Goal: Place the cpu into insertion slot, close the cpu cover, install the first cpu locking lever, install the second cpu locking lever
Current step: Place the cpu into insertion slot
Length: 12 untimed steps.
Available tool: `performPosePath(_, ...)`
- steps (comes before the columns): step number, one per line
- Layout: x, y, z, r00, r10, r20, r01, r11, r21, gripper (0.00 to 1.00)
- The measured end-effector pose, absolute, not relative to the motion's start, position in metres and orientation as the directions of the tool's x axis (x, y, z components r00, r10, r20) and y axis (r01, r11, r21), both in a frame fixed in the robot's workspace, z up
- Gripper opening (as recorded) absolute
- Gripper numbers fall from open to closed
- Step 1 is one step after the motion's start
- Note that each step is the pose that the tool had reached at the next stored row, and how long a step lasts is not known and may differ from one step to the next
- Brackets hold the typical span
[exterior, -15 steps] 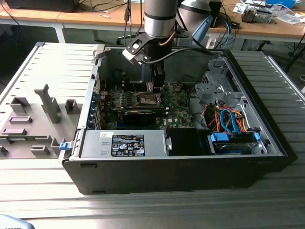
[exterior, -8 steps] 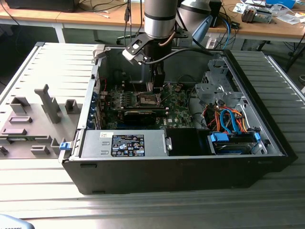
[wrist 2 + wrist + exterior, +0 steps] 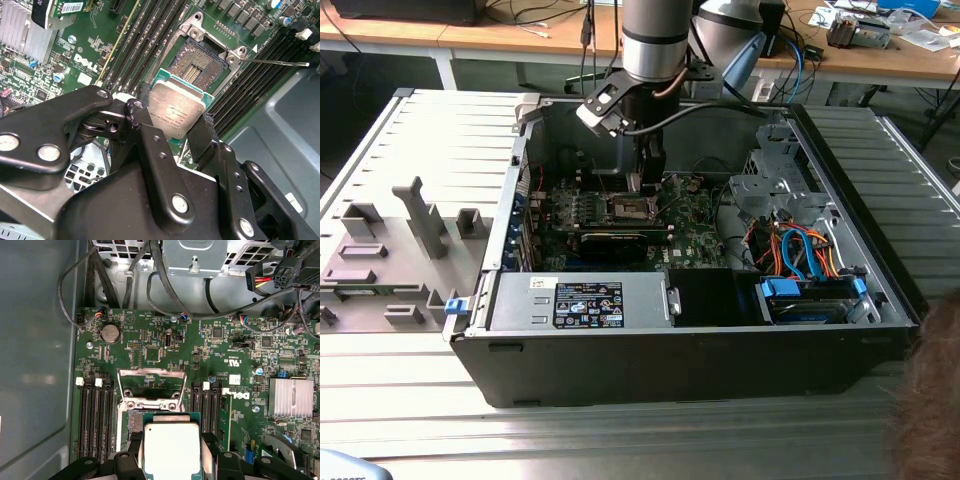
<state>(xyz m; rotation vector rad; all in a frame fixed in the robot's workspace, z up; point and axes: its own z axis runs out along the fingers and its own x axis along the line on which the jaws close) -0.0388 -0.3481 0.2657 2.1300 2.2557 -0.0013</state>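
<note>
Gripper (image 3: 174,111) pinches the cpu (image 3: 176,105) by two edges just beside the open insertion slot (image 3: 197,62); placing looks in hand, calling for square alignment over that slot.

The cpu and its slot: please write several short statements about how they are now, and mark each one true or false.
1. The gripper holds the cpu between its fingers. True.
2. The cpu lies flat inside the insertion slot. False: it is held over the slot's edge, and much of the slot's dark centre is uncovered in the second wrist view.
3. The cpu cover is closed over the slot. False: it stands swung open, with green board showing through its window in the first wrist view.
4. The cpu's silvery metal top faces both wrist cameras. True.
5. The computer case stands upright with its side panel on. False: it lies on its side, open on top.
</note>
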Motion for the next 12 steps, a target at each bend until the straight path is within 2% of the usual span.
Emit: performPosePath(12, -0.0399, -0.3481, 0.2617, -0.057, 0.998, -0.029, 0.998, 0.057, 0.026, 0.55)
